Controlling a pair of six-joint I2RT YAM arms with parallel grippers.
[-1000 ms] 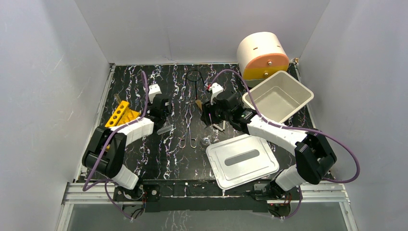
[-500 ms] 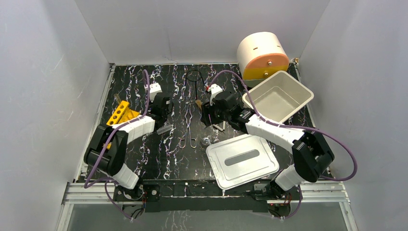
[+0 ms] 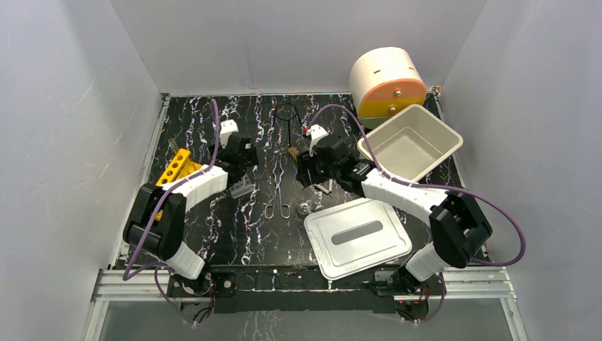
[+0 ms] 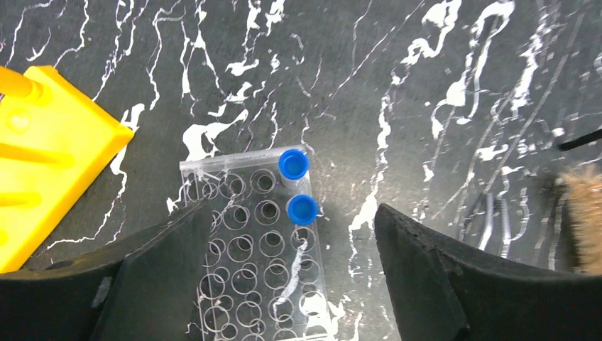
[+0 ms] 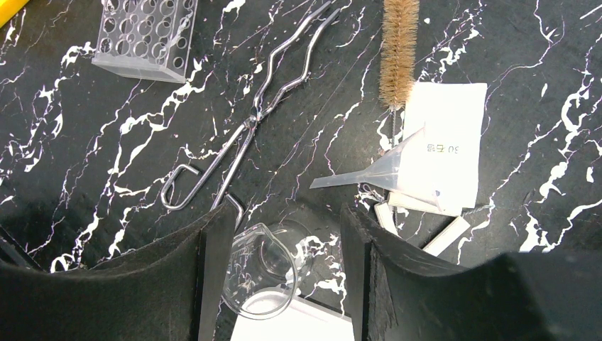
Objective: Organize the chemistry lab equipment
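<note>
Black jaws gape wide, both pairs empty.

Blue-capped tubes (image 4: 293, 164): two, at 1 o'clock corner of clear tube rack (image 4: 259, 241).
Clear tube rack: one.
Yellow rack (image 4: 50, 149): one, 9 o'clock of table (image 3: 213, 234).
Metal tongs (image 5: 264, 103): one pair.
Bristle brush (image 5: 399, 50): one.
Black wire loop (image 3: 286, 114): one, 12 o'clock.
Clear funnel (image 5: 383, 172): one.
Glass beaker (image 5: 264, 273): one.
White triangle (image 5: 446, 234): one, three bars showing, 5 o'clock of funnel.
Paper packet (image 5: 447, 135): one.
White bin (image 3: 440, 138): one, 2 o'clock.
Lid (image 3: 357, 238): one, 5 o'clock.
Round drum (image 3: 387, 74): one, 1 o'clock.
</note>
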